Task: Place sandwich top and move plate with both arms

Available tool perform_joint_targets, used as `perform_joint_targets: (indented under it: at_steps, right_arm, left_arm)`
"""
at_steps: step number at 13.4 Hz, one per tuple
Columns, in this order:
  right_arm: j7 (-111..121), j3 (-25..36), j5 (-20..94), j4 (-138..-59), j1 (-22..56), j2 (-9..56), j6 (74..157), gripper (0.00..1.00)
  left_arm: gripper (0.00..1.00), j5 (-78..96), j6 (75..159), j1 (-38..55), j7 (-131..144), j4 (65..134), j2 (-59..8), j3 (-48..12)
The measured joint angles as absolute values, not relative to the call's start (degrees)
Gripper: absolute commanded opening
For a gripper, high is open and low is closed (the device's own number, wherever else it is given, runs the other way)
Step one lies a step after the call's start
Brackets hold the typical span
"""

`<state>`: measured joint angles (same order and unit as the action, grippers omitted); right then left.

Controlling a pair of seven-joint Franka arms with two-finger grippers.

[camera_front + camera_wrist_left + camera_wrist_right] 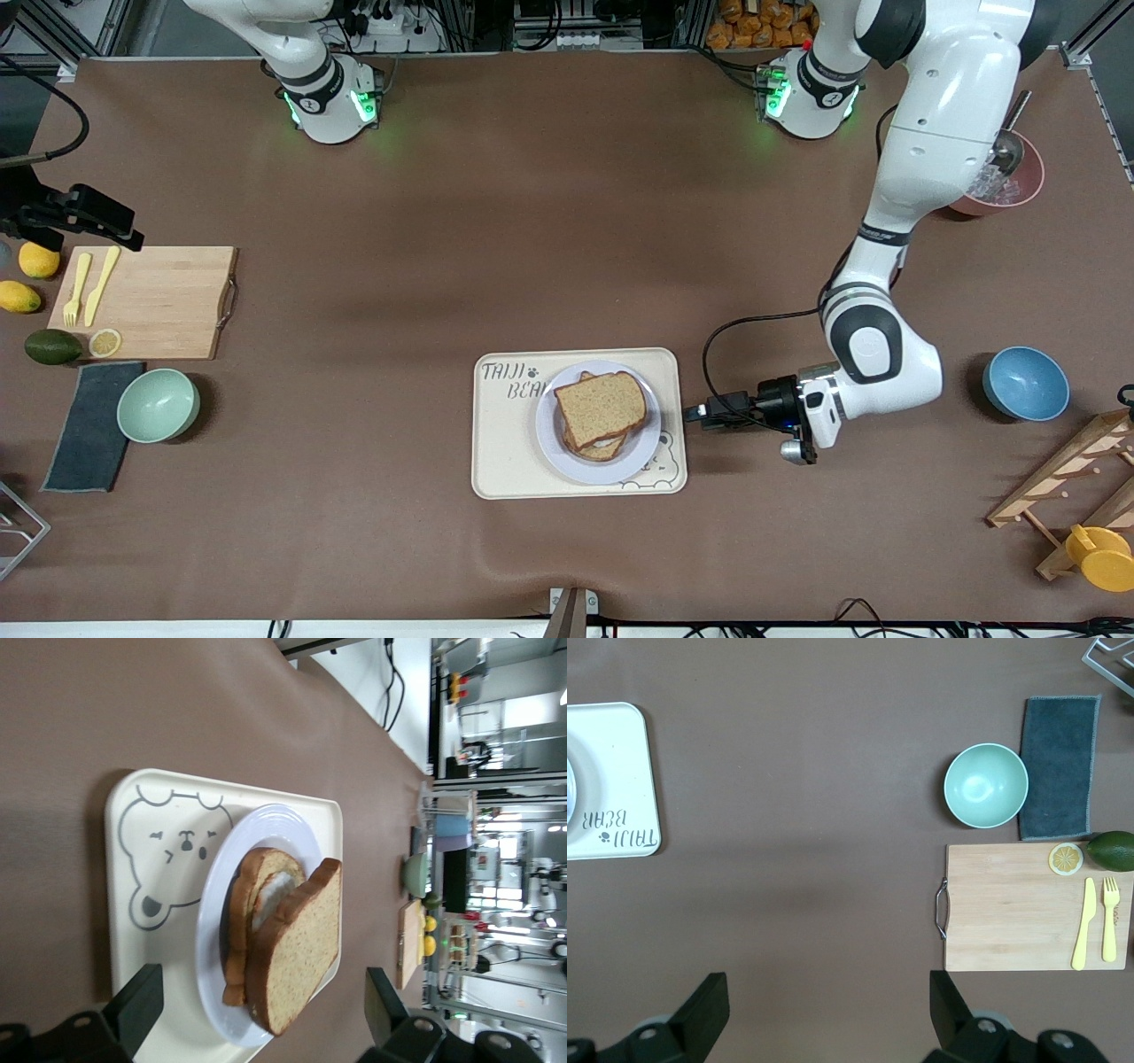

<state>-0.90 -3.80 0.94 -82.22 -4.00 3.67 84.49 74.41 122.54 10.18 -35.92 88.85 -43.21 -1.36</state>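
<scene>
Tan, dark-crusted sandwich top (pixel 601 407) caps the plate (pixel 640 457) stack; both grippers spread wide.

The sandwich top (pixel 601 407) is lying on the sandwich on the plate (pixel 556 443) in the tray (pixel 500 461), the left gripper (pixel 700 413) hovering beside the tray.

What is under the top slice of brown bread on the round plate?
Under the plain brown bread slice lies another slice with something white between them; what it is stays hidden.
</scene>
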Motion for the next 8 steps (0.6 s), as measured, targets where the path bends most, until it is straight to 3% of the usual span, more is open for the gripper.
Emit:
perform_joint_targets:
  at_steps: [8]
  right_arm:
    - [-0.9, -3.8, 0.94, -82.28, -4.0, 3.69, 84.5, 1.0]
  left_arm:
    - [1.0, 39.01, 122.31, 9.83, -13.41, 88.44, -31.45, 0.22]
